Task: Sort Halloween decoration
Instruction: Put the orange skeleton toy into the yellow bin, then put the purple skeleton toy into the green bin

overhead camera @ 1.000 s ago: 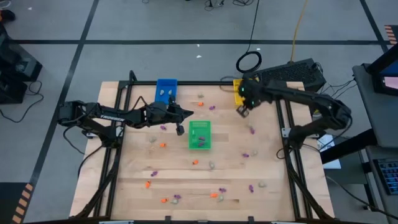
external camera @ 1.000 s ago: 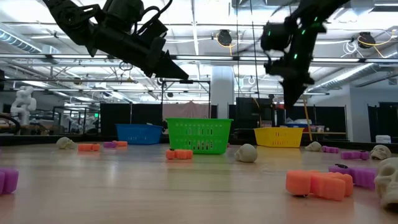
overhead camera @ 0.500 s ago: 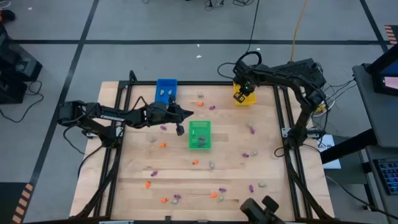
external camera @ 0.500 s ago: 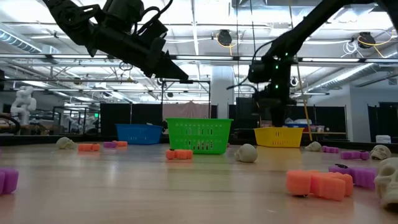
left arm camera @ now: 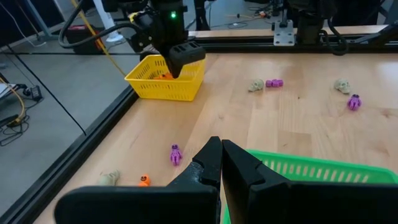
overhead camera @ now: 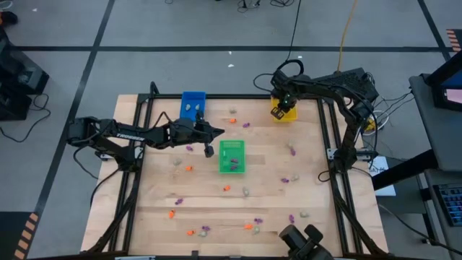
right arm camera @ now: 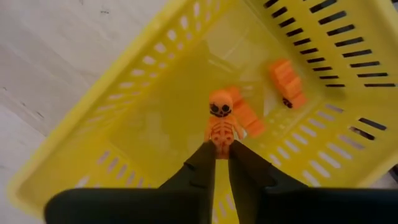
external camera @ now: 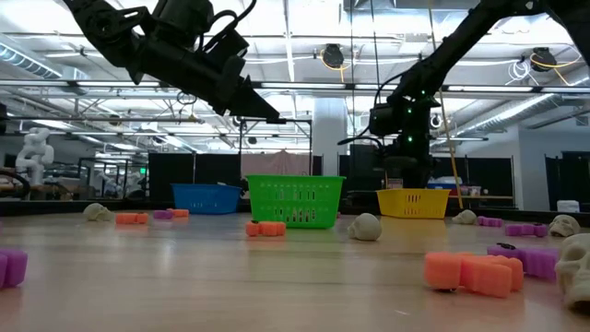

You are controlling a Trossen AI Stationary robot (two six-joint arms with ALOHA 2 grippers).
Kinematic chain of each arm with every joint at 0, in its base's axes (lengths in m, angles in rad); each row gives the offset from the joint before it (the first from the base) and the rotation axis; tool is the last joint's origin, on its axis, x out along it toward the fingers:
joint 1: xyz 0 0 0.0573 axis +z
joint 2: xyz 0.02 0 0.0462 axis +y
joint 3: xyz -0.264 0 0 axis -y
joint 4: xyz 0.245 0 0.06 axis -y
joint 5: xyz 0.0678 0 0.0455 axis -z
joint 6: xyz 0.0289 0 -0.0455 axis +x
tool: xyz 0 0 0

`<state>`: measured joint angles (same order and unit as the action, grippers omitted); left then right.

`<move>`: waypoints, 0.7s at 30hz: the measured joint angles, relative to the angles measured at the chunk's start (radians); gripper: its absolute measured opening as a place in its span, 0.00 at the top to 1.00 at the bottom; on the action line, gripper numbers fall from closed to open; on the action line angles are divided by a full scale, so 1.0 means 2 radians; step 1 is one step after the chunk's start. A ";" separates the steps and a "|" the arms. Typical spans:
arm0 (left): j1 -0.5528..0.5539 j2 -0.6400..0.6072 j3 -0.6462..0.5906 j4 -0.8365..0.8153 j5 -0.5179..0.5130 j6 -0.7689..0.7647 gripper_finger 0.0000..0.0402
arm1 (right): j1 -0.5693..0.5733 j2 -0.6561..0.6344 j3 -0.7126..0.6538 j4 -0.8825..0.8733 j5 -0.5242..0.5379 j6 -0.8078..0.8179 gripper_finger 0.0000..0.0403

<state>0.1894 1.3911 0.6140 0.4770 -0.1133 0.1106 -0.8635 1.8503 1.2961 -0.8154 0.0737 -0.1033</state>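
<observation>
Right wrist view: the right gripper (right arm camera: 221, 163) is seen directly above the yellow tray (right arm camera: 93, 155), its fingers narrowly parted with the legs of an orange skeleton (right arm camera: 222, 123) between the tips; whether the figure is gripped or already loose cannot be told. Two orange blocks (right arm camera: 287, 83) lie on the tray floor just beyond the skeleton.

High view: the right gripper (overhead camera: 282, 105) is held over the yellow tray (overhead camera: 283, 114) at the far right corner. The left gripper (overhead camera: 219, 131) is held with fingers closed and nothing between them, above the table between the blue tray (overhead camera: 192, 103) and the green tray (overhead camera: 232, 157). Pale pieces are seen in the blue tray; purple bits in the green one.

White lettering is visible on the left arm but cannot be read.

Remaining trinkets (overhead camera: 226, 188), orange, purple and pale, are scattered over the table (overhead camera: 238, 209), most of them on the near half, well apart from both grippers. In the left wrist view a purple figure (left arm camera: 176, 154) and a small orange piece (left arm camera: 144, 180) lie to the left of the left fingertips.
</observation>
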 joint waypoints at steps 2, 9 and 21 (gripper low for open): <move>0.000 0.000 0.000 -0.005 0.000 0.000 0.97 | 0.000 0.000 0.000 0.002 0.000 0.000 0.87; 0.000 0.000 0.000 -0.013 0.008 -0.013 0.97 | 0.000 -0.001 0.000 0.006 0.002 0.007 0.71; -0.035 -0.013 0.017 -0.089 0.061 -0.011 0.98 | 0.048 -0.126 -0.031 0.118 0.001 -0.022 0.90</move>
<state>0.1197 1.3643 0.6477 0.2997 0.0096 0.0895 -0.7676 1.5975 1.2342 -0.5793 0.0755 -0.1468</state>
